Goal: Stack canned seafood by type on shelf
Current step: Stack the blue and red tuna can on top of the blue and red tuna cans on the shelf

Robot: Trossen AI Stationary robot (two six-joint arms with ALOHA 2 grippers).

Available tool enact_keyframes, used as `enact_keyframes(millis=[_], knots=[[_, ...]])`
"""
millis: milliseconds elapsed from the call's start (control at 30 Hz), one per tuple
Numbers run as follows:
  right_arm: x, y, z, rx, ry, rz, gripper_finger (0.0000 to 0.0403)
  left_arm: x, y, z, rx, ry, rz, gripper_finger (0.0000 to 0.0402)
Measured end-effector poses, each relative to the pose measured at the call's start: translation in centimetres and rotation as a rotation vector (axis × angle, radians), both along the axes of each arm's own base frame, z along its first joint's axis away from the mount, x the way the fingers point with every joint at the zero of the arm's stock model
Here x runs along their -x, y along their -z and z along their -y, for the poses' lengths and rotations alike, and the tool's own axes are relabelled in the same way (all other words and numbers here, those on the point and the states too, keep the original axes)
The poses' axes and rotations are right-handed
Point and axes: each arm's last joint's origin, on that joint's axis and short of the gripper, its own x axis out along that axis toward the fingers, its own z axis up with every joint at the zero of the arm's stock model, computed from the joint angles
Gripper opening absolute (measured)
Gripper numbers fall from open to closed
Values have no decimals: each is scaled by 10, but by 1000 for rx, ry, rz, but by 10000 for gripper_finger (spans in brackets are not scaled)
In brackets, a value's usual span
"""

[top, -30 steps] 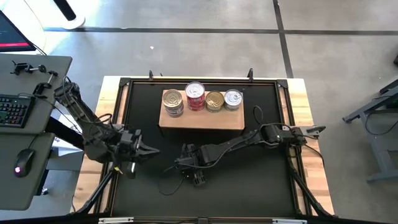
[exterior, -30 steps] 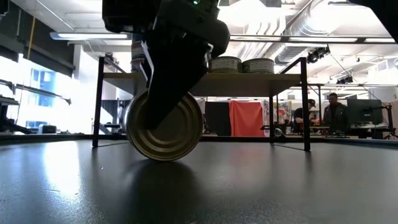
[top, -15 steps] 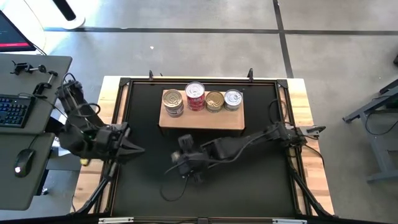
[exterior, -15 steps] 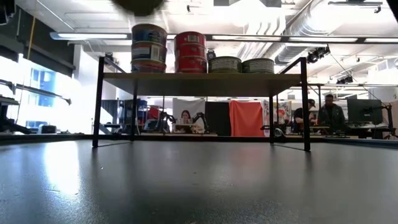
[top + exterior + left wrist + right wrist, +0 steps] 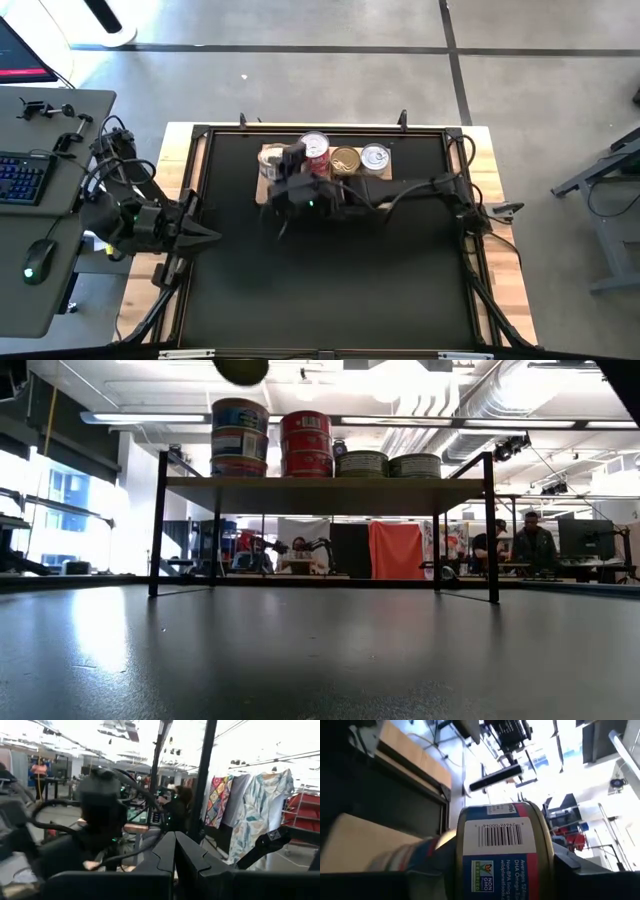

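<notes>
The shelf (image 5: 320, 482) carries several tins: a blue-and-white stack (image 5: 240, 438), a red stack (image 5: 307, 445) and two low gold-green tins (image 5: 362, 463), (image 5: 415, 465). From above the red (image 5: 314, 147), gold (image 5: 345, 158) and silver (image 5: 375, 156) lids show. My right gripper (image 5: 290, 168) hovers over the shelf's left end, shut on a blue-and-red labelled tin (image 5: 500, 855). That tin's lower edge (image 5: 240, 368) shows above the blue-and-white stack. My left gripper (image 5: 212, 237) waits shut near the table's left edge. My right gripper holds the tin lifted clear, above the shelf's left stack. The barcode label wall (image 5: 500, 835) faces the wrist camera and the gold-rimmed end (image 5: 547, 855) sits against one dark finger (image 5: 575, 867). The other finger's contact is hidden by the tin.
The black mat (image 5: 330, 280) stretches between the shelf and the near edge. Wooden strips (image 5: 500, 290) frame the table. A desk with keyboard and mouse (image 5: 30, 180) stands left of the table. People sit in the room beyond the shelf (image 5: 525, 540).
My right gripper has lifted the tin off the mat, where it stood on its edge, and carried it toward the far edge to above the shelf's left stack. My left arm has drawn back toward the table's left edge.
</notes>
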Motion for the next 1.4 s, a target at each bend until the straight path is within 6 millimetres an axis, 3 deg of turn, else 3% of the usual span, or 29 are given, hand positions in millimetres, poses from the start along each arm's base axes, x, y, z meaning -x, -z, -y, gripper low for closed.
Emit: enact_keyframes(millis=[167,533,1100,1400], knots=[[-4,2,26,-37,-38,-16,174,-2,4,3,11,-20,-28,0],[-18,25,56,5,-33,-104,192,-5,8,6,11,-85,-56,0],[-17,27,59,-67,35,-53,195,-6,10,6,8,-89,-68,0],[-18,27,57,-114,-11,-37,195,-6,10,6,21,-86,-71,0]])
